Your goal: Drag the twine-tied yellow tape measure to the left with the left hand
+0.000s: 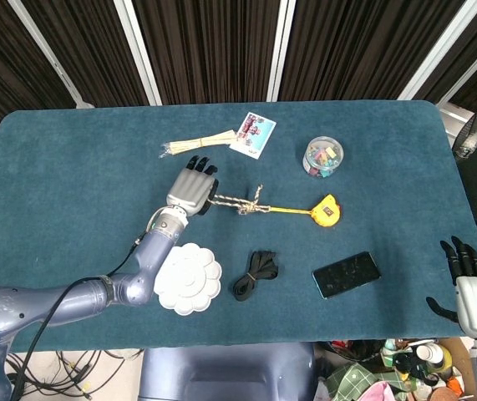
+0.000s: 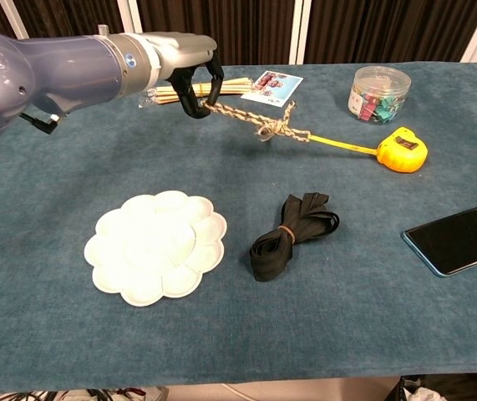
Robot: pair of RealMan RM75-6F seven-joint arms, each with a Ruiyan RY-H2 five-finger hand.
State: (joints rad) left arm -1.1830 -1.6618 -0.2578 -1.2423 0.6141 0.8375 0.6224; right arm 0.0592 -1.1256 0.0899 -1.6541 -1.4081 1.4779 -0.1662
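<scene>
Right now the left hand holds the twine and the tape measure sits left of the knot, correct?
Not quite. The left hand does hold the twine, but the tape measure sits right of the knot, as the chest view shows.

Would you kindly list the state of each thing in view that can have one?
left robot hand: gripping the twine's end
right robot hand: open, over the table edge
twine: knotted to the tape blade
yellow tape measure: blade partly pulled out
clear jar: upright, holding colourful clips
phone: flat, screen dark
black strap: folded, banded
white palette tray: flat
</scene>
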